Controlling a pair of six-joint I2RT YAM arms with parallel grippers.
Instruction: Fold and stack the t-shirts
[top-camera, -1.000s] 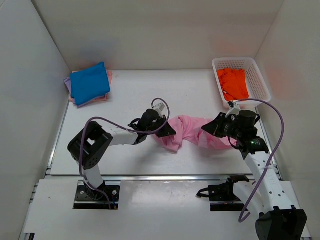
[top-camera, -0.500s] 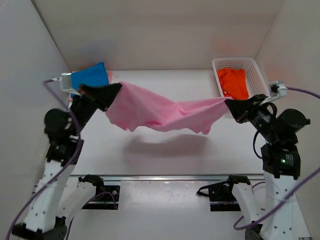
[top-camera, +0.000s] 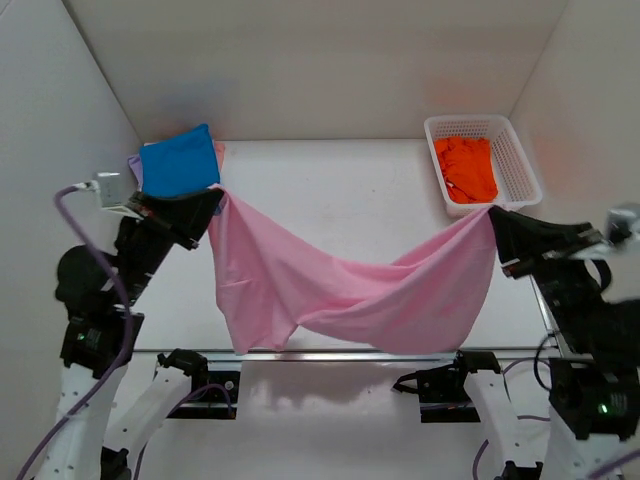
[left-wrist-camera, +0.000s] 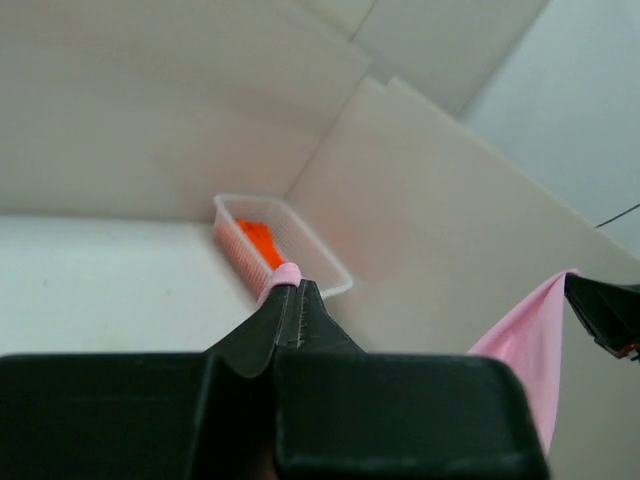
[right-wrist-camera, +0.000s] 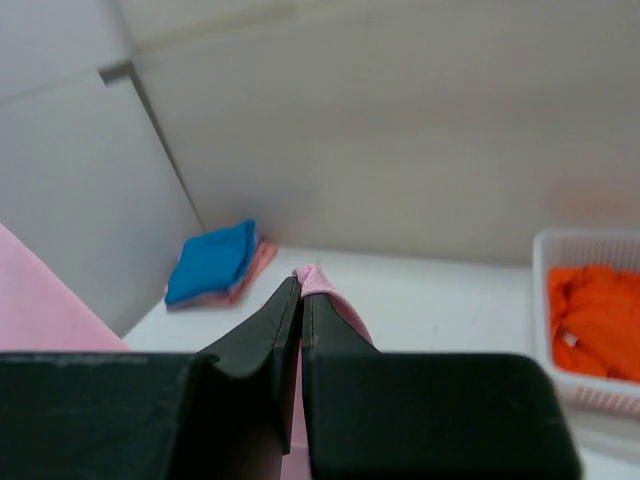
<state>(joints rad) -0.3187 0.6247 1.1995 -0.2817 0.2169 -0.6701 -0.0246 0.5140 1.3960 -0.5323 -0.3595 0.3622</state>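
Over the white table (top-camera: 350, 190), left gripper (top-camera: 212, 200) and right gripper (top-camera: 495, 225) pinch the light pink cloth t-shirt (top-camera: 350, 300) by its edges — the white plastic lattice basket (top-camera: 470, 120) holds an orange cloth t-shirt (top-camera: 465, 165).

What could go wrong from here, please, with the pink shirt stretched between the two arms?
1. The left gripper and right gripper each pinch only a small tip of the pink shirt, so a corner could slip free.
2. The shirt sags in uneven folds, so it may land creased.
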